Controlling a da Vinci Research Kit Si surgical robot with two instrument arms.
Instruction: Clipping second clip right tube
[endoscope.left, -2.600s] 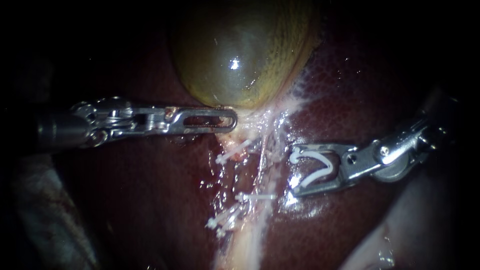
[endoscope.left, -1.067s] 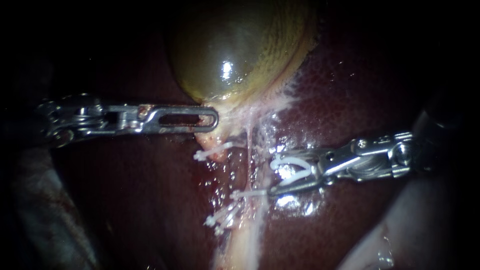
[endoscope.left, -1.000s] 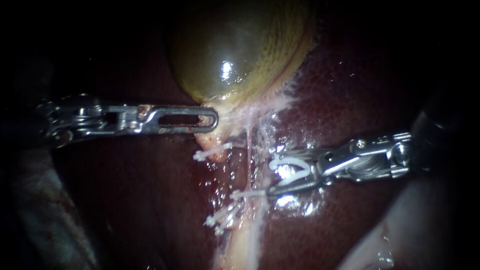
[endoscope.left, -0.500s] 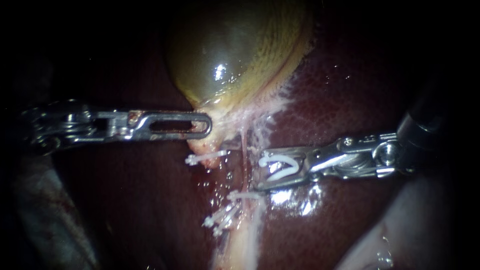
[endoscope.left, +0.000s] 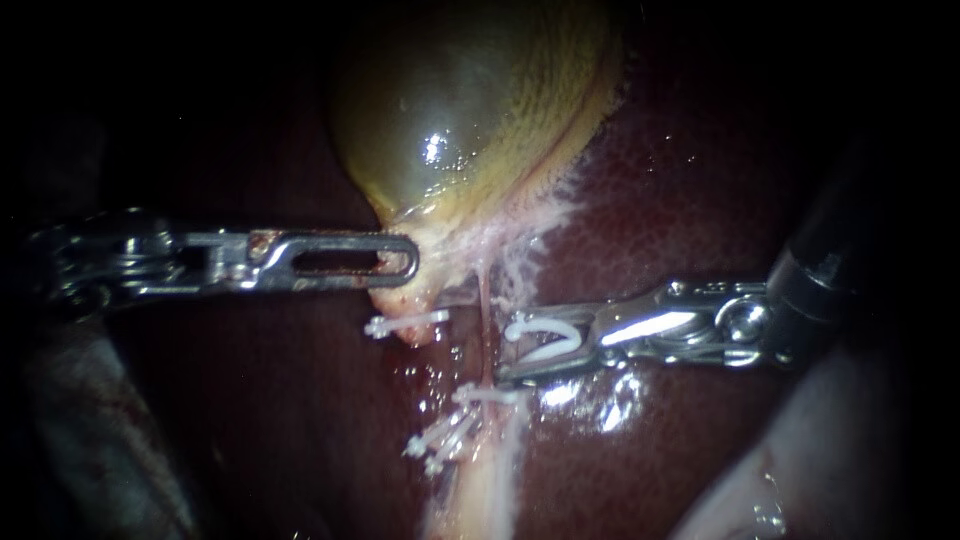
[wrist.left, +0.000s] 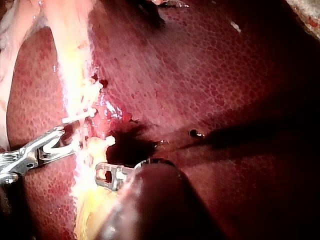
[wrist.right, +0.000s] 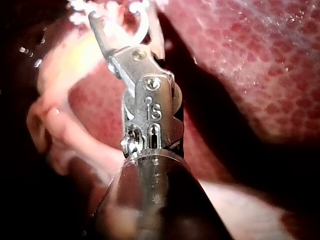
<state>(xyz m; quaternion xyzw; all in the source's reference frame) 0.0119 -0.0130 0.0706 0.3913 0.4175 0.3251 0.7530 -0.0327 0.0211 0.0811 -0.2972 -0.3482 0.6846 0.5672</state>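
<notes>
Right tube (endoscope.left: 486, 305) is running thin below the gallbladder (endoscope.left: 470, 110), just ahead of the right instrument (endoscope.left: 508, 348), which is cradling an open clip (endoscope.left: 545, 323). Left instrument (endoscope.left: 405, 265) is gripping the gallbladder's neck. Likely best: advancing until tube is lying fully inside clip, clear of seated clip (endoscope.left: 492, 394).

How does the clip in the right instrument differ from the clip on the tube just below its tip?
The loaded clip is spread open in a curved V; the placed clip is closed to a thin straight bar. The loaded clip sits between the right instrument's jaws, beside the tube, not yet around it; the placed clip lies across the tube. Both are white.
</notes>
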